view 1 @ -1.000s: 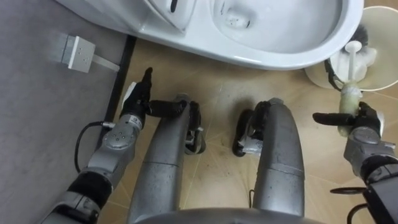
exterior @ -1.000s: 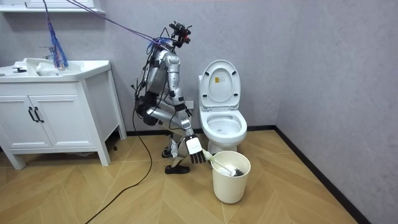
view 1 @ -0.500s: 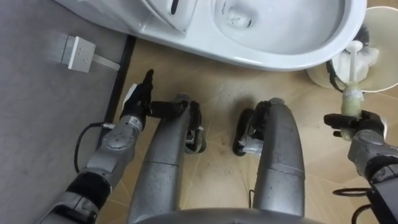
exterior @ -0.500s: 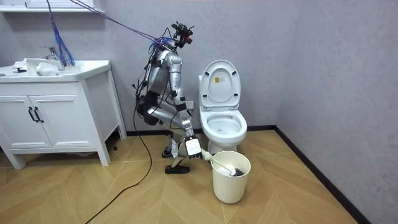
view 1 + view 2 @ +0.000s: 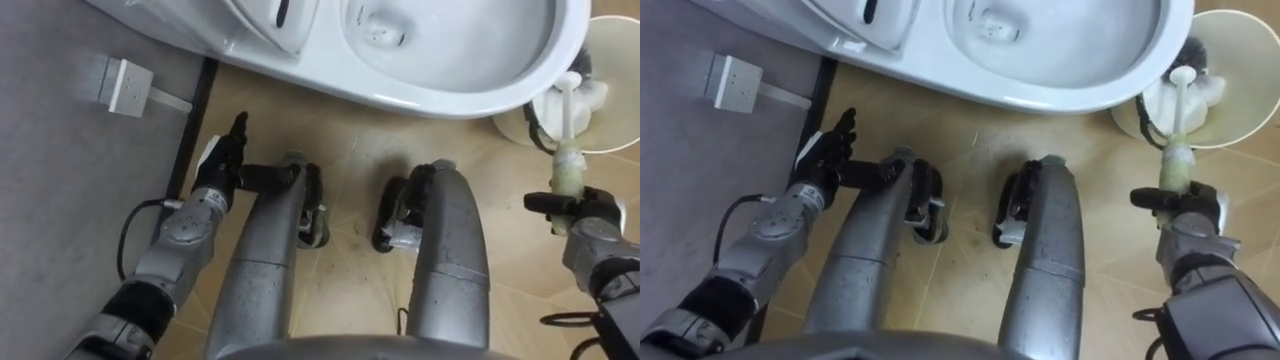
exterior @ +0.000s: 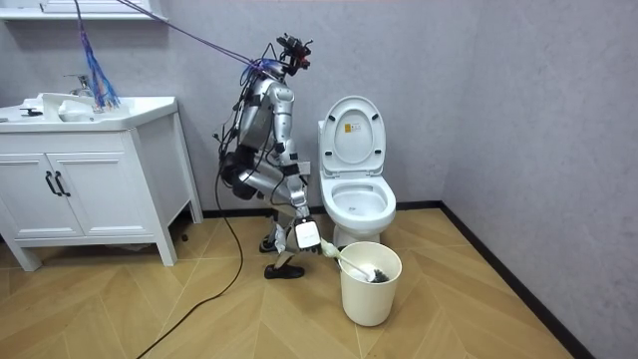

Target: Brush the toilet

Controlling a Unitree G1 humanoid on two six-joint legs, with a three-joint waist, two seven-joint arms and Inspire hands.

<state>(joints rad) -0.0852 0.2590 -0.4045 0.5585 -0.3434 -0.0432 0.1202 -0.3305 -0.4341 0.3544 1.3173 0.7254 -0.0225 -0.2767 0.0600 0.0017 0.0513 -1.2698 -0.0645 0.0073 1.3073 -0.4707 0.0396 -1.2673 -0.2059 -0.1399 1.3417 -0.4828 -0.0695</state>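
The white toilet (image 5: 450, 60) stands open at the top of the eye views, its lid up in the room view (image 6: 356, 130). To its right a cream bucket (image 5: 615, 125) holds the toilet brush (image 5: 566, 160). The brush's pale handle slants up out of the bucket, and its dark bristles (image 5: 1196, 50) rest inside. My right hand (image 5: 582, 207) is at the handle's top end, fingers curled round it, thumb pointing left. My left hand (image 5: 225, 160) hangs beside my left leg near the grey wall, fingers straight and empty. In the room view I stand bent forward between the vanity and the toilet.
A white wall box (image 5: 125, 85) with a cord sits on the grey wall at left. A dark baseboard (image 5: 195, 110) runs under it. A white vanity cabinet (image 6: 90, 189) stands at the room view's left. Wooden floor (image 6: 469, 299) lies open around the bucket.
My right hand's fingers have curled from spread to closed round the brush handle, and the hand has drifted slightly right. The left hand has stayed still.
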